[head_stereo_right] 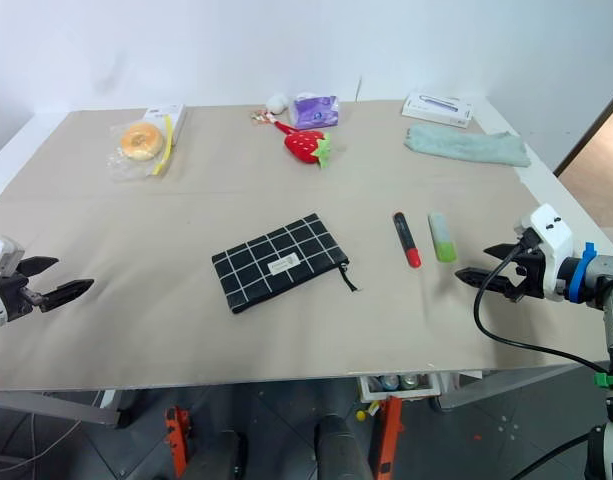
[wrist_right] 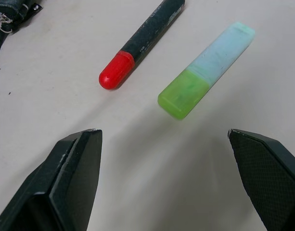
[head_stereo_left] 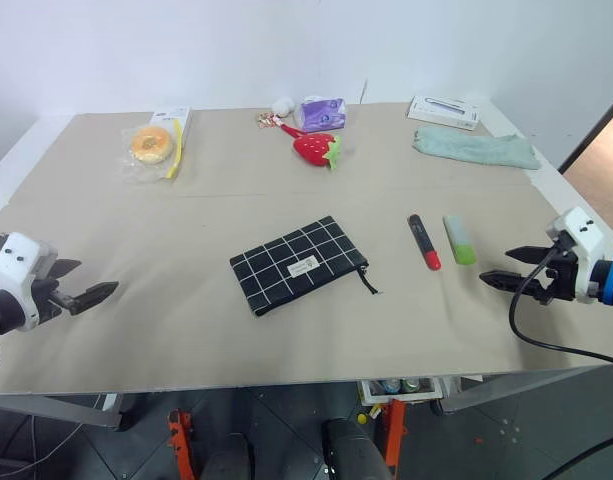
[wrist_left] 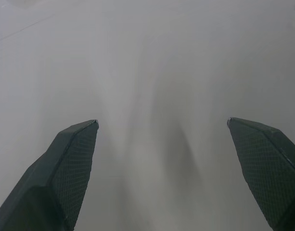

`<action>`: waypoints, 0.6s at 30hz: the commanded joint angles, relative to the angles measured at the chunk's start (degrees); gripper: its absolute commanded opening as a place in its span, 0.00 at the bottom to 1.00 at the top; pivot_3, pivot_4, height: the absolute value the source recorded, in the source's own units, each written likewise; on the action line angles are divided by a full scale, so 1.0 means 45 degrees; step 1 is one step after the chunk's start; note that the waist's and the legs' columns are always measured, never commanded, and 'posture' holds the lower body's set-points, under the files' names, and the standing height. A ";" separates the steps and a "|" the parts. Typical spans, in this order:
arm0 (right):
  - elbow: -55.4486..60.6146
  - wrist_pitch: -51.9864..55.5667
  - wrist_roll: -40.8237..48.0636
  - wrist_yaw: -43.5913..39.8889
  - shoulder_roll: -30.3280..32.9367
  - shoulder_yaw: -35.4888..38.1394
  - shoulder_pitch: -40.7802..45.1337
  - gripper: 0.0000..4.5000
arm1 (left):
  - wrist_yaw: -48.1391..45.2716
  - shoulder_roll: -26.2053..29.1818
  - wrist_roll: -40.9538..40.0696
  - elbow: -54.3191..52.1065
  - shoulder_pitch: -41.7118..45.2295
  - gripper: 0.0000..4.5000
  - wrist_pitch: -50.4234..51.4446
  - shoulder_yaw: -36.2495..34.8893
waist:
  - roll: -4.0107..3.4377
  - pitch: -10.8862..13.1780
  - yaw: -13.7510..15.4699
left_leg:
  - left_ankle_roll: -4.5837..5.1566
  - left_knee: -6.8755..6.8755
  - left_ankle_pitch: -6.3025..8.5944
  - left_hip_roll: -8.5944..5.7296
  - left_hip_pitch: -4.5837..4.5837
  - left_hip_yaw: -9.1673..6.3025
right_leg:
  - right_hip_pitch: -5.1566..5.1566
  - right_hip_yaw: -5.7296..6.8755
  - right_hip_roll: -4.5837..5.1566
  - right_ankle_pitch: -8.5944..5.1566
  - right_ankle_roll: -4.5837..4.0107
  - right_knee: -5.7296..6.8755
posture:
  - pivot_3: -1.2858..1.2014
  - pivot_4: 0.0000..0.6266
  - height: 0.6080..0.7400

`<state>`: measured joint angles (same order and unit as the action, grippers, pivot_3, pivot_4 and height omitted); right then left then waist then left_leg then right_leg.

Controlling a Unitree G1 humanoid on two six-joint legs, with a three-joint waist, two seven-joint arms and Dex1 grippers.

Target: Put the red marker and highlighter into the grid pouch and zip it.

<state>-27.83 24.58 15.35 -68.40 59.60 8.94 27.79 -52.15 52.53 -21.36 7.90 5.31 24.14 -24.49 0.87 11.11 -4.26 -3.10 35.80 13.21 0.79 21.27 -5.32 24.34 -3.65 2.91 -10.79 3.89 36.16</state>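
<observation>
The grid pouch lies flat mid-table, black with white grid lines, its zipper pull trailing toward the right. To its right the red marker and the light-green highlighter lie side by side, apart from each other. My right gripper is open, hovering just right of the highlighter with nothing between its fingers; the marker shows ahead of it too. Far off at the table's left edge, my left gripper is open and empty over bare tabletop.
At the back of the table sit a bagged donut, a strawberry toy, a purple packet, a white box and a pale teal cloth. The table's front edge runs well nearer to me than the grippers.
</observation>
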 commanded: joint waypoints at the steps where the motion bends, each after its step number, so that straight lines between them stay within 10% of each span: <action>1: 0.0316 -0.0028 0.0110 -0.0011 0.0150 0.0258 0.0066 1.00 | 0.0003 0.0259 -0.0157 -0.0309 0.0153 0.99 0.0007 -0.0338 | 0.0000 0.0000 0.0001 | 0.0000 0.0000 0.0000 0.0000 0.0000 0.0000 | 0.0000 0.0000 0.0000 0.0000 0.0000 0.0000 | 0.52 0.24 1.00; 18: 0.0289 0.0021 0.0109 -0.0014 0.0178 0.0245 0.0174 1.00 | 0.0079 0.0183 -0.0306 -0.0424 0.0275 0.99 0.0163 -0.0297 | 0.0000 0.0000 -0.0001 | 0.0000 0.0001 0.0000 0.0000 -0.0001 0.0003 | 0.0000 -0.0002 0.0000 0.0000 0.0000 0.0000 | 0.52 0.24 1.00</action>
<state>-27.81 24.74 15.38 -68.38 59.61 8.94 27.71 -51.97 52.53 -22.02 7.56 5.73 25.04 -24.49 0.87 11.11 -4.26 -3.10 35.80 13.21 0.79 21.27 -5.31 24.34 -3.66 2.91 -10.79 3.89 36.16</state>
